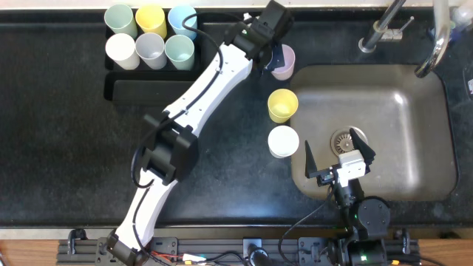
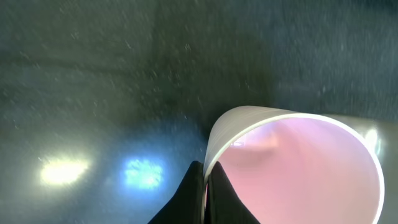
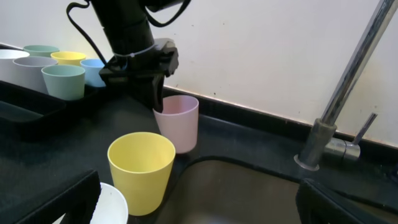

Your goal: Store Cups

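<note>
One pink cup point(image 2: 298, 168) pinched by left gripper point(image 2: 205, 177)

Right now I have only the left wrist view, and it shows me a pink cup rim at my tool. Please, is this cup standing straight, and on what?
Observer: Yes, the pink cup stands upright on the dark counter, close to the corner of the sink.
Operator: Where do the other cups stand?
Observer: Six cups stand in two rows of three at the counter's far left, in a black tray.
Operator: Is any cup near mine?
Observer: Two: a yellow cup and a white cup, on the counter along the sink's left edge.
</note>
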Available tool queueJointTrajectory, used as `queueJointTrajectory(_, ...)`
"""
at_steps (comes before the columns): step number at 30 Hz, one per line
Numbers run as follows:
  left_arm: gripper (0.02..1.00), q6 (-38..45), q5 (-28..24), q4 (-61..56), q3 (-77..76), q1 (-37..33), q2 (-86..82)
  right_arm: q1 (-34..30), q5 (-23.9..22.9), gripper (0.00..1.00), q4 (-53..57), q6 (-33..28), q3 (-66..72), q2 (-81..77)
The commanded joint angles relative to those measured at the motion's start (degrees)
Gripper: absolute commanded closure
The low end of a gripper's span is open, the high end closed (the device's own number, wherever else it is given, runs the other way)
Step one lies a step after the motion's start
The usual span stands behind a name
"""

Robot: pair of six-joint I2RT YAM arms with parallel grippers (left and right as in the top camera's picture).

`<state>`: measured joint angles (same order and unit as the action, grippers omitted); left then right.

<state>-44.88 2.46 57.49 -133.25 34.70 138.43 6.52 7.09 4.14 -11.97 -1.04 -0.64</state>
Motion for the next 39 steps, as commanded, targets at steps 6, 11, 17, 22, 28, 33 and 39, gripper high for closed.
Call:
queueJointTrajectory(6, 0.982, -0.6, 4.4, 13.1, -1.3, -8.0, -18.0, 0.3, -0.1, 0.003, -0.3, 0.4, 0.7, 0.4)
queueJointTrajectory(11, 0.982, -0.7, 6.6, 16.7, 9.0, -12.9, -29.6, 0.3, -0.1, 0.003, -0.3, 0.4, 0.7, 0.4)
queueJointTrajectory(17, 0.982, -6.6, 2.1, 5.7, 39.2, -24.5, -45.7, 0.3, -0.1, 0.003, -0.3, 0.4, 0.7, 0.4)
queueJointTrajectory(22, 0.982, -6.6, -2.0, 7.4, 45.3, -35.8, -47.5, 0.3, -0.1, 0.003, -0.3, 0.4, 0.7, 0.4)
queueJointTrajectory(28, 0.982, -6.6, -2.0, 7.7, 45.3, -42.5, -47.2, 0.3, -0.1, 0.003, -0.3, 0.4, 0.7, 0.4)
queueJointTrajectory(33, 0.982, -6.6, -1.9, 7.6, 45.3, -44.0, -44.7, 0.3, -0.1, 0.003, -0.3, 0.4, 0.7, 0.4)
queueJointTrajectory(39, 0.982, -6.6, -0.2, 4.1, 45.4, -44.1, -40.3, 0.3, -0.1, 0.005, -0.3, 0.4, 0.7, 0.4)
